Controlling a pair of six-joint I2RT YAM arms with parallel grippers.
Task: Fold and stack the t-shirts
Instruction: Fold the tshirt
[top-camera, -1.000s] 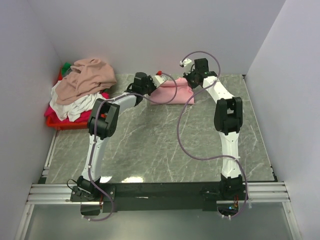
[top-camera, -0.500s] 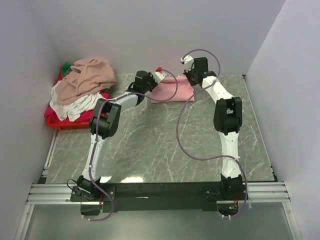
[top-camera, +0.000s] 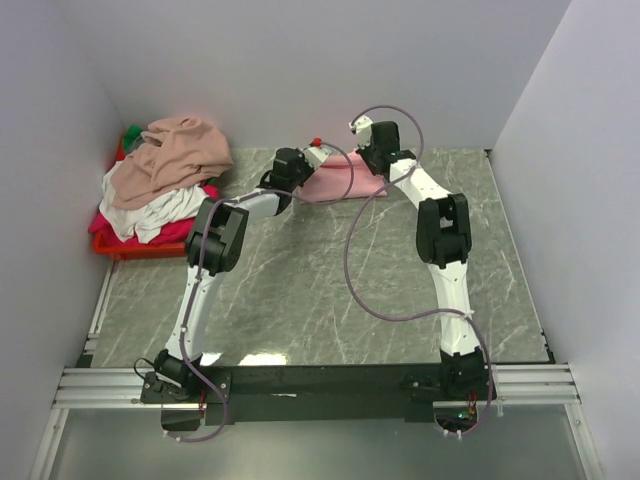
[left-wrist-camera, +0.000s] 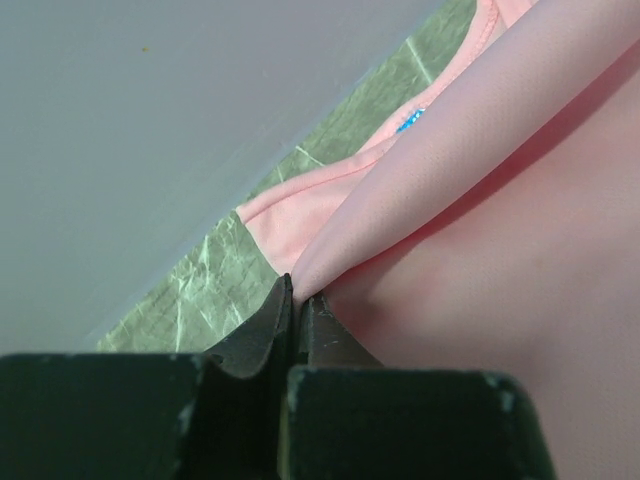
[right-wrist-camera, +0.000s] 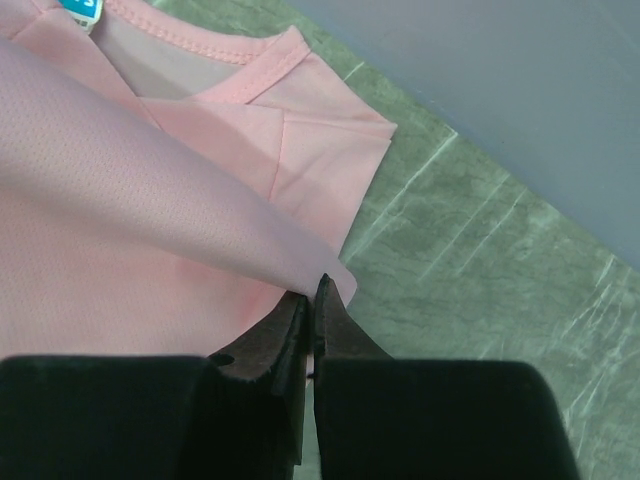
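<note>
A light pink t-shirt lies at the far middle of the table, its neck label blue and white. My left gripper is shut on the shirt's left corner and lifts a fold of it. My right gripper is shut on the shirt's right corner, also lifted over the lower layer. Both grippers sit close to the back wall. More t-shirts, tan, white and magenta, are heaped at the far left.
The heap sits in a red plastic basket against the left wall. The grey back wall is right behind both grippers. The green marbled table stretches toward the arm bases.
Both grippers have carried the shirt's near edge toward the back wall. The visible pink patch has shrunk as the cloth folds over itself.
</note>
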